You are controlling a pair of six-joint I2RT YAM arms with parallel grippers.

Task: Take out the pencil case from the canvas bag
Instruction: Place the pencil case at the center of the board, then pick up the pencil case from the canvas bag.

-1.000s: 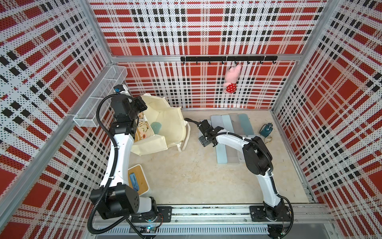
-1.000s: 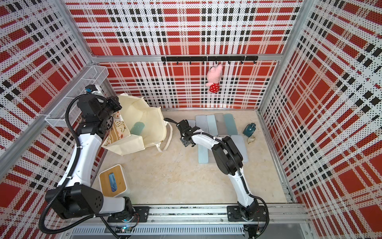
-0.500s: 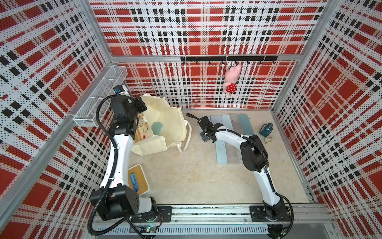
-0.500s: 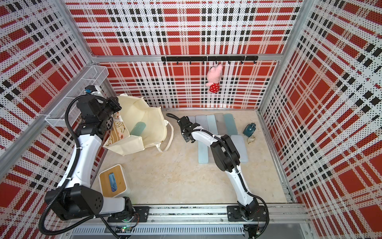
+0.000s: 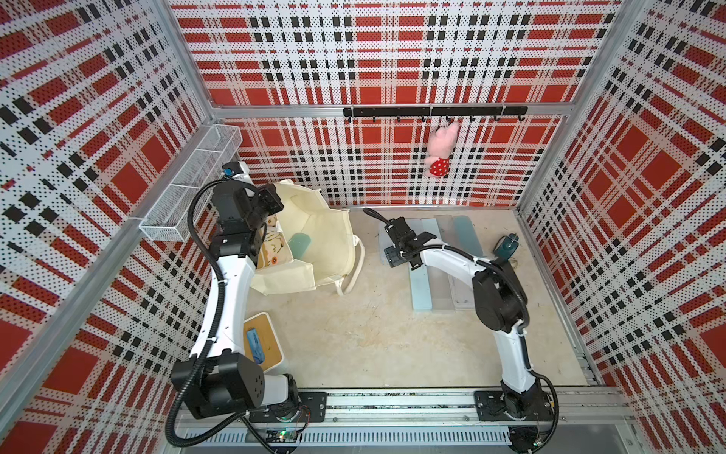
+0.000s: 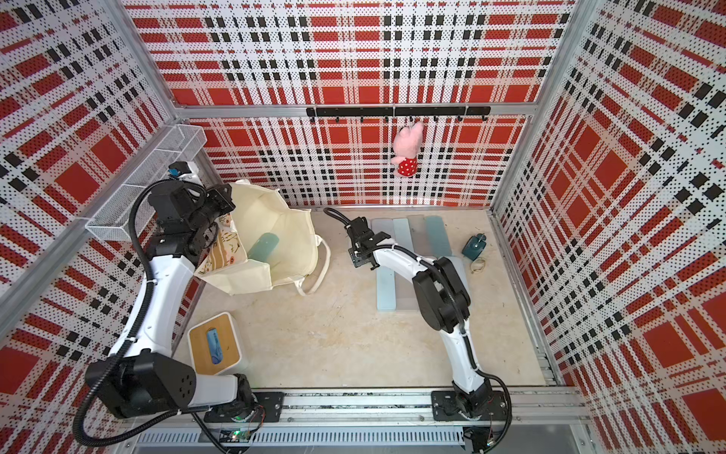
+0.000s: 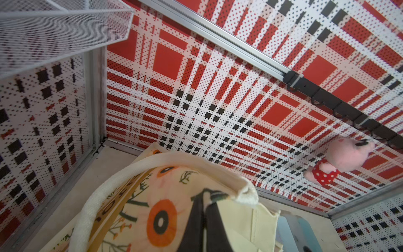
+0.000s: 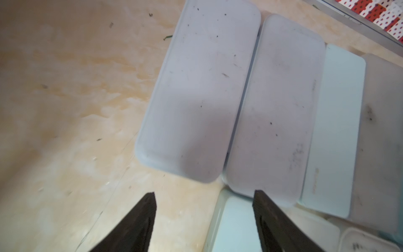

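Canvas bag: the canvas bag (image 5: pixel 328 236) stands in the upper left of the floor (image 5: pixel 353 334) in both top views, its mouth gaping up and toward the right of the frame, with one padded handle (image 5: pixel 356 267) hanging down its right side
Pencil case: the pencil case (image 5: pixel 300 245) (image 6: pixel 264 245) is a teal, round-ended shape inside the bag, against the left inner wall; only part of it shows, and the lower end is sunk in the fabric
Left gripper: the left gripper (image 7: pixel 206 196) is clenched on the bag's cream rim beside the flower-printed face, holding the mouth open from the upper left; in a top view it sits at the bag's top left corner (image 5: pixel 271 202)
Right gripper: the right gripper (image 8: pixel 204 195) is released and grasps nothing, its jaws spread above bare floor at the edge of the pale flat cases (image 8: pixel 196 98); in a top view it sits right of the bag (image 5: pixel 397 239)
Direction: from the right gripper the pencil case lies to the left of the frame at about the same height, well apart, with the bag's right wall and rim between them
Long axis: the visible part runs from lower left to upper right of the frame, so the case seems to lean on end rather than lie flat
Nearer arm: the left gripper is much nearer but occupied with the rim, and the right one is free
Judgement: the reach likely falls to the right arm, crossing leftward over the rim and coming down into the mouth with the jaws set across the case's narrow width
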